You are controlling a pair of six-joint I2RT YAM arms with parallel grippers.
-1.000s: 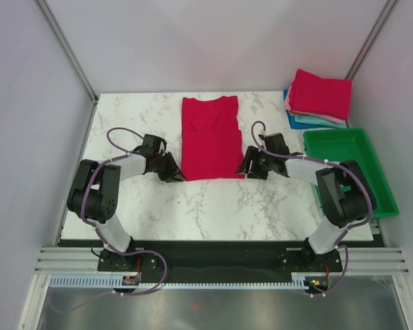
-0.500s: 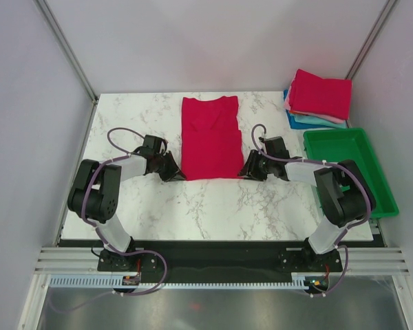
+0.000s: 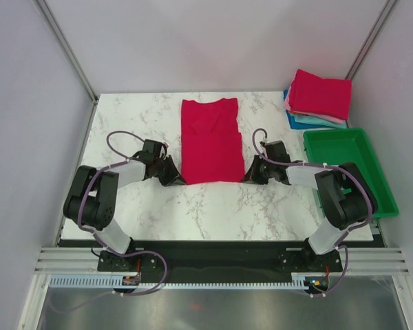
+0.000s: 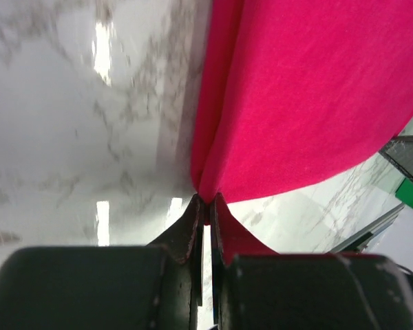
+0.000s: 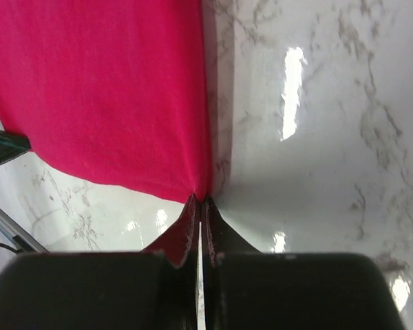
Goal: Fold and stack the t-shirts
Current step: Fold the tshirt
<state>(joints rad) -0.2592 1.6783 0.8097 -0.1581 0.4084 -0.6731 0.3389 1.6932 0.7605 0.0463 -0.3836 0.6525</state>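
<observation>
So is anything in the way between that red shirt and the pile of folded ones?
Nothing visible. Only bare table lies between the red shirt and the folded pile at the far right corner; the green tray sits nearer, off that line.

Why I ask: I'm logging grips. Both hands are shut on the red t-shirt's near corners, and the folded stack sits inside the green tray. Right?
Not quite. In the top view the folded stack lies on the table beyond the green tray, not inside it. The rest holds: left hand and right hand are each shut on a near corner of the red t-shirt.
</observation>
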